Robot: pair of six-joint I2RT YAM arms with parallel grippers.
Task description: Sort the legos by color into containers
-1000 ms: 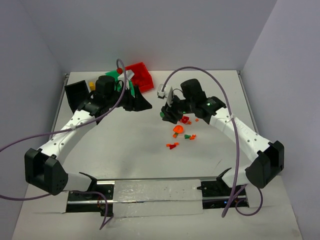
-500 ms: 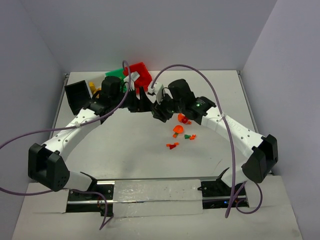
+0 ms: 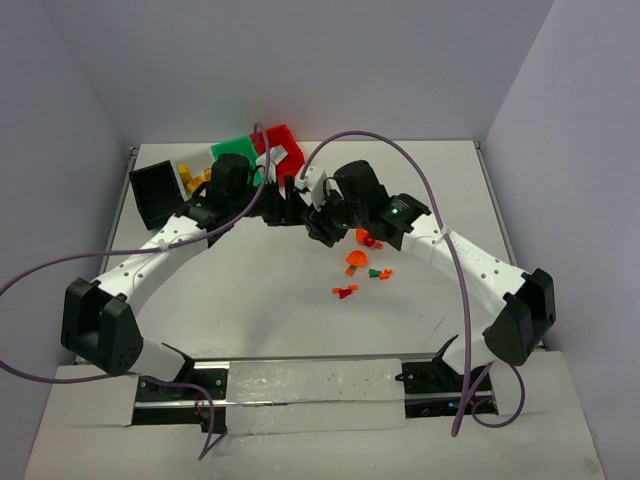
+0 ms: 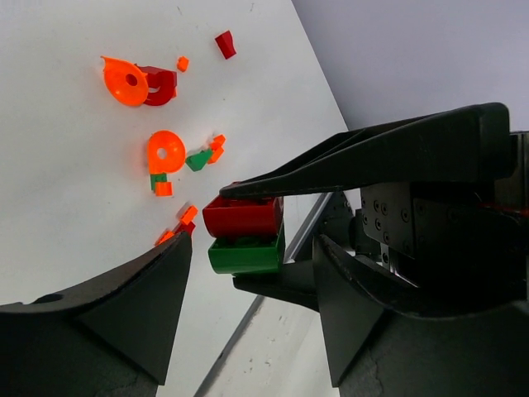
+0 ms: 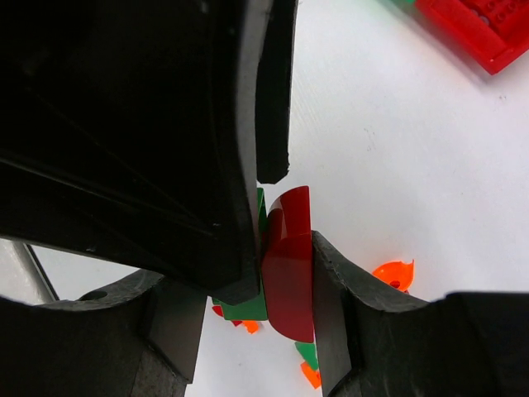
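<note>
Red brick (image 4: 242, 217): stuck on the green brick (image 4: 245, 255), up in the air.
Right claw (image 5: 260, 294): squeezing both bricks.
Left claw (image 4: 254, 277): wide, one finger on each side.
Tip: you grab one colour only, then pull straight.

I can read nothing in any of my three views: no legible lettering, number, brand or sign on the bricks (image 3: 352, 260), the red bin (image 3: 283, 150), the green bin (image 3: 232, 148), the black bin (image 3: 152, 190), the left arm (image 3: 150, 262), the right arm (image 3: 470, 260) or the desk (image 3: 270, 300).
</note>
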